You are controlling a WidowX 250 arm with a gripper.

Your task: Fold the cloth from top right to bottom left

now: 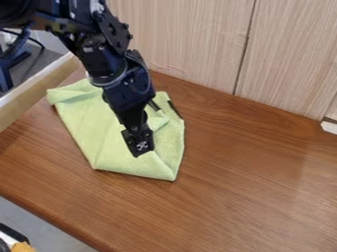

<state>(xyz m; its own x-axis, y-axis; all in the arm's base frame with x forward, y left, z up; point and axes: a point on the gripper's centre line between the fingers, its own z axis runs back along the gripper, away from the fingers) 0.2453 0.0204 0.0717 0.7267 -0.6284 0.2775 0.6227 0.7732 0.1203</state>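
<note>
The black gripper hangs over the middle and right part of the light green cloth, left of the view's centre. Parts of the cloth's upper middle are hidden behind the gripper and arm. The cloth lies on the brown wooden table with one corner at the upper left and another at the lower right. Creases and overlapping layers show along its right and lower sides. Whether the gripper holds any cloth cannot be made out.
Pale wood panels stand along the table's back edge. A wooden-edged tray or box borders the left side. The brown table extends right of the cloth, and its front edge runs across the lower left.
</note>
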